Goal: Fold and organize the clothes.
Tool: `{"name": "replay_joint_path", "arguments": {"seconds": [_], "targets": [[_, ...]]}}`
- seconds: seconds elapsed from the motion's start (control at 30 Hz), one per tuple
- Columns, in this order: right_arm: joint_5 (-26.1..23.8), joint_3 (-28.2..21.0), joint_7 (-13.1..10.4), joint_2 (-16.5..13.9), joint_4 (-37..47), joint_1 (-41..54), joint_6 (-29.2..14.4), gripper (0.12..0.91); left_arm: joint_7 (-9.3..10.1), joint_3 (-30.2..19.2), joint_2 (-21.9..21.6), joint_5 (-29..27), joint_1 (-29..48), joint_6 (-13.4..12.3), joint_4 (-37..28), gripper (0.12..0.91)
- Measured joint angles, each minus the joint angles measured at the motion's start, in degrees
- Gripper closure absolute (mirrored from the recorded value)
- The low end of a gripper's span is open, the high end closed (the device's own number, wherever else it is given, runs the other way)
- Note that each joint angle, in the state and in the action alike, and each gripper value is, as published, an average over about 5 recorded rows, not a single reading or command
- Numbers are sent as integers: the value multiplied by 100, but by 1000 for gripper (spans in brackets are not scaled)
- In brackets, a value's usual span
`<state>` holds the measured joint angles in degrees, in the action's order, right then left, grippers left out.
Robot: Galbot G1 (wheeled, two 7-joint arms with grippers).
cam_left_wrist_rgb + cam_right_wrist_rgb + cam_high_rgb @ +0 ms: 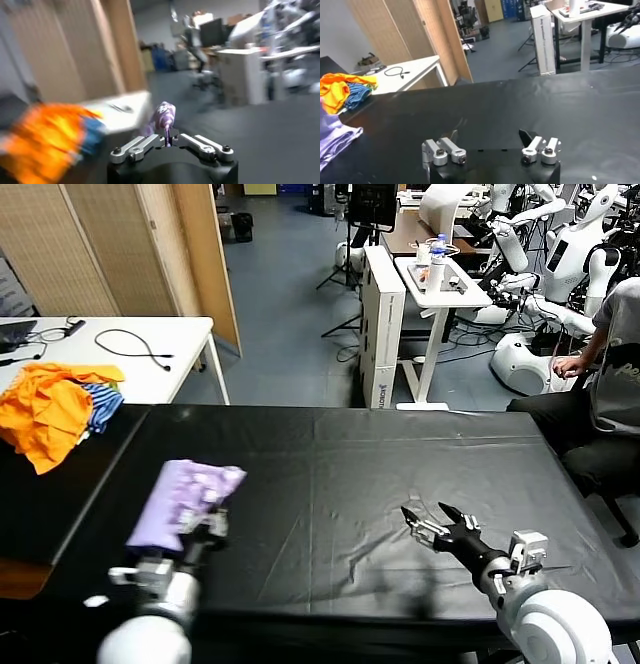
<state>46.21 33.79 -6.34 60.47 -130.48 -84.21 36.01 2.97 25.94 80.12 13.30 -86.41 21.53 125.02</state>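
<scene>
The lavender T-shirt is held up, folded into a small bundle, above the left part of the black table, with its purple-and-white print facing up. My left gripper is shut on the near right edge of the T-shirt; in the left wrist view the pinched cloth rises between the closed fingers of the left gripper. My right gripper is open and empty over the bare table at the right; the right wrist view shows it spread wide, with the T-shirt far off to the side.
Bright orange garments with a blue-and-white striped cloth lie at the table's far left corner. A white table with cables stands behind. A seated person is at the far right.
</scene>
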Motion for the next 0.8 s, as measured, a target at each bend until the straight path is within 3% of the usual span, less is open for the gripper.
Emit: {"name": "replay_joint_path", "arguments": {"seconds": [0.2,0.3,0.57,0.67,0.8], "targets": [[73,-190,-6,2,-26,114,82,118,-39,-642,468,-137,183,-38,-382,844],[235,-341,-37,-14,25,209,183,118,-116,-788,523,-156,214,-29,-503,727],[904,-986,-197,-148,270,640,377,118,-460,-772,290,-139,266,-220,-328,234],[1140,-1373,-263,-132,417,898,427,118,-420,-561,85,-82,337,-342,-194,142],[1214,-1944,-320,-18,706,1274,347,118,-364,-168,-210,76,354,-428,-61,125]]}}
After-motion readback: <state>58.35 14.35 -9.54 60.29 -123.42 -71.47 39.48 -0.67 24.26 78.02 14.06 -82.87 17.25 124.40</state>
